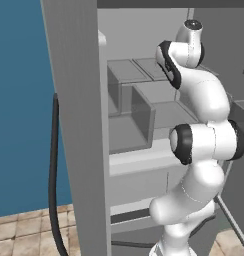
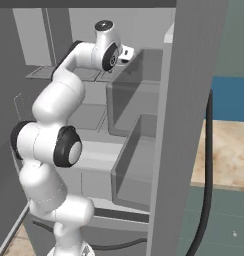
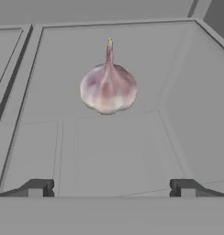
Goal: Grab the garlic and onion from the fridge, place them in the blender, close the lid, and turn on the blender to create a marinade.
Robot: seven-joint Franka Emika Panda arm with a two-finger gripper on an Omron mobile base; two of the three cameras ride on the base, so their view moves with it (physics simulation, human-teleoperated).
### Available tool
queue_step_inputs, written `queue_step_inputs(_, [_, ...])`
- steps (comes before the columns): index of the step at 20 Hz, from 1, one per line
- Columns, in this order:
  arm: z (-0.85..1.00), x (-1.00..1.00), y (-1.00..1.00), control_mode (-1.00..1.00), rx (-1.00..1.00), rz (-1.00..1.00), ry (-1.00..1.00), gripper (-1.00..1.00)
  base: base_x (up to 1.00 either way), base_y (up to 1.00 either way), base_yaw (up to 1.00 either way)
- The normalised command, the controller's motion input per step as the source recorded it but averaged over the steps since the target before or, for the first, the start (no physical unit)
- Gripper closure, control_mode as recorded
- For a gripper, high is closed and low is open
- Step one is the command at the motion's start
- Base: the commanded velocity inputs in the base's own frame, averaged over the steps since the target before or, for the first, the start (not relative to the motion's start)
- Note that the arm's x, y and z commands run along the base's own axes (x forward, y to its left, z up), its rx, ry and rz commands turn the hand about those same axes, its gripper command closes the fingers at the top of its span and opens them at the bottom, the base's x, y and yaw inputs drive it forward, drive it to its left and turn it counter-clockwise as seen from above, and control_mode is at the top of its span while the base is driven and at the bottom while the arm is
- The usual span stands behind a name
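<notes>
The garlic (image 3: 108,87) lies on a grey shelf inside the fridge (image 1: 76,125), straight ahead of our end effector (image 3: 111,188) and apart from it. The fingers stand wide apart and hold nothing. We judge the task is at its beginning: the fridge door is open, but garlic, onion, blender, lid and switching on all remain.
</notes>
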Motion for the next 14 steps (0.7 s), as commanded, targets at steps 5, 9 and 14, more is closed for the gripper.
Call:
queue_step_inputs(5, [-0.24, 0.51, 0.0, -1.0, 0.0, 0.07, 0.0, -1.0, 0.0, 0.0, 0.0])
queue_step_inputs(9, [-0.19, 0.32, 0.0, -1.0, 0.0, 0.03, -0.08, -1.0, 0.0, 0.0, 0.0])
queue_step_inputs(14, [-0.16, 0.36, 0.0, -1.0, 0.0, 0.0, -0.12, -1.0, 0.0, 0.0, 0.0])
